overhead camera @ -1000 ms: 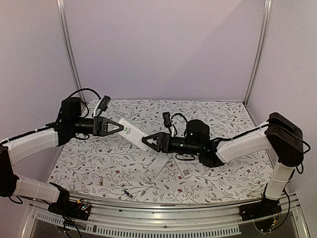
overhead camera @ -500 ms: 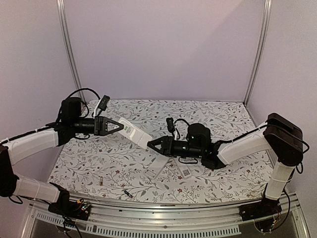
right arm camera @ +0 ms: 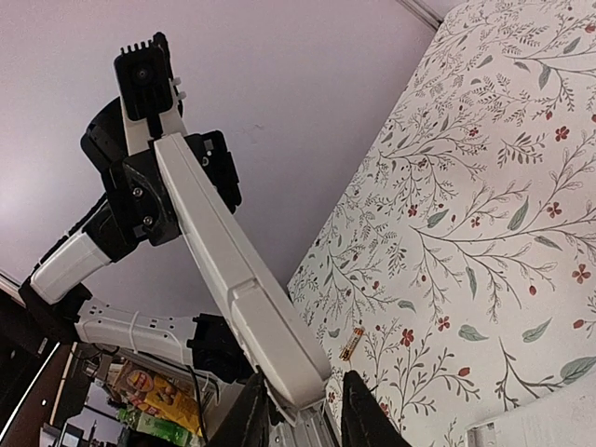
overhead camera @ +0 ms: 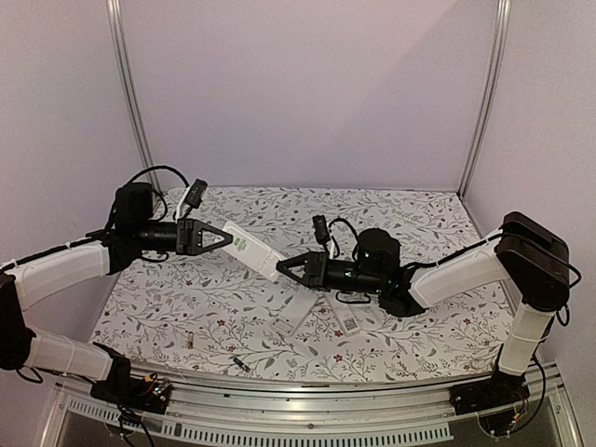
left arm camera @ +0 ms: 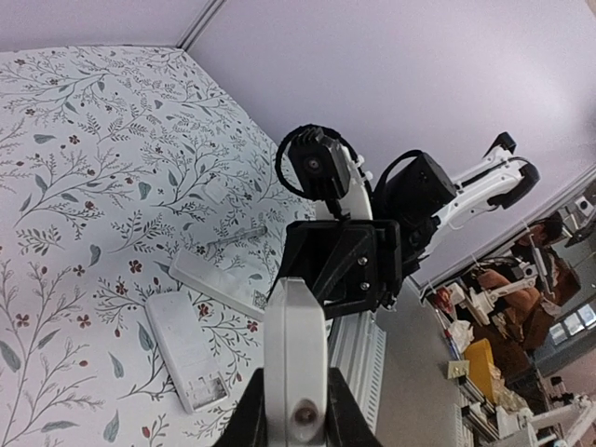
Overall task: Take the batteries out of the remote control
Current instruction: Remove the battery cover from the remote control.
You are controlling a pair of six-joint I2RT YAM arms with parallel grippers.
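— What can't we make out here?
— Whether the white remote (overhead camera: 251,250) has any cells inside. Its compartment side is not shown clearly in any view. In the right wrist view we see the whole of its lower end, which sits between two black fingers (right arm camera: 250,417).
— So has the right gripper (overhead camera: 287,268) clamped it?
— We cannot tell. The jaws stand narrow, one on either side of that end, yet a sliver of gap shows by one finger. The left gripper (overhead camera: 222,239) is plainer: nearly closed, it pinches the other end and holds the remote in the air, left of centre in the top view.
— And the loose cells?
— A red-orange battery (right arm camera: 351,344) lies on the floral cloth of the table (overhead camera: 410,219), low in the right wrist view. A dark battery (overhead camera: 240,363) lies at bottom centre of the top view, too tiny for us to read its shape.
— What about materials?
— The remote is a long slab of smooth matt plastic with rounded corners. A second remote (overhead camera: 303,315) and a third remote (overhead camera: 345,319), both white, lie flat just below the right gripper in the top view. A thin grey tool (left arm camera: 237,237) lies near them.
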